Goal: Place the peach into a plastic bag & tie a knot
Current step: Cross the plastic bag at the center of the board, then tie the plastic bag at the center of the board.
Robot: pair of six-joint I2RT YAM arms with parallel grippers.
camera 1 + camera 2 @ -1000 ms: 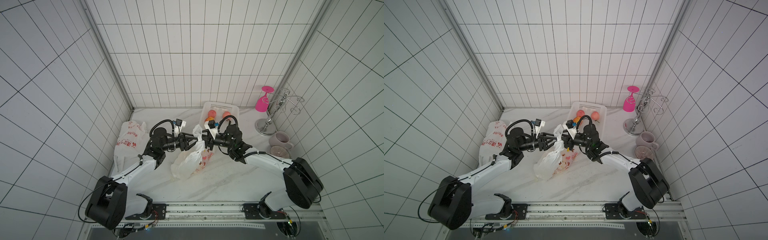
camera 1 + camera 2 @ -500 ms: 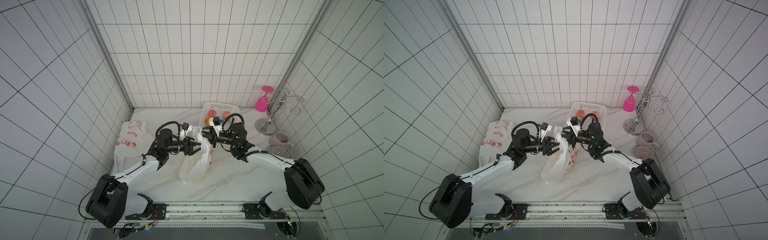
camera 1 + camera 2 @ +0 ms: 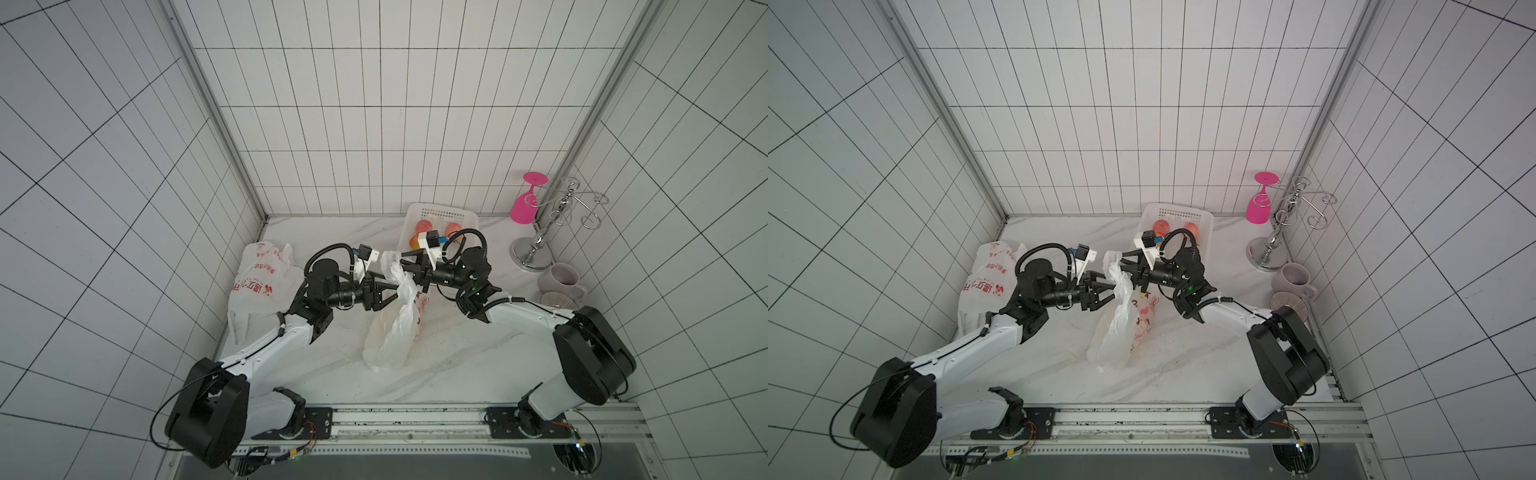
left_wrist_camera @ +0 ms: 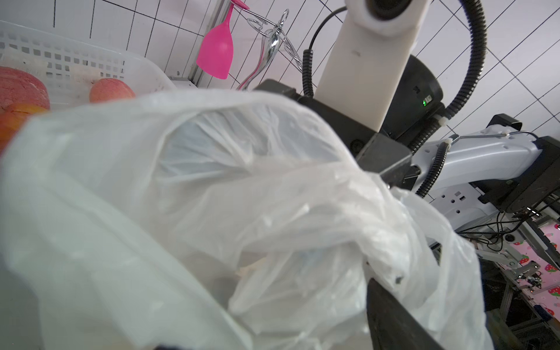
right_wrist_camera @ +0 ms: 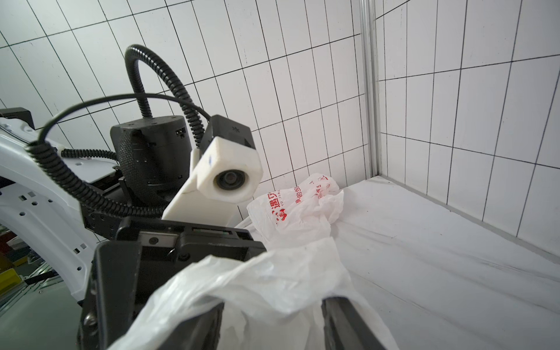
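Seemingly I'm at the knot stage: the thin white plastic bag [image 3: 395, 332] hangs mid-counter, neck raised between both arms, its bottom on the marble counter [image 3: 457, 374]. The left gripper's [image 3: 392, 290] jaws are spread wide and the right gripper's [image 3: 405, 270] stand partly apart, with film draped across both. Next I must gather and cross the handles. Crumpled film hides any peach inside; pinkish-orange peaches [image 3: 423, 226] lie in the white perforated plastic basket [image 3: 440, 208] at 1 o'clock.
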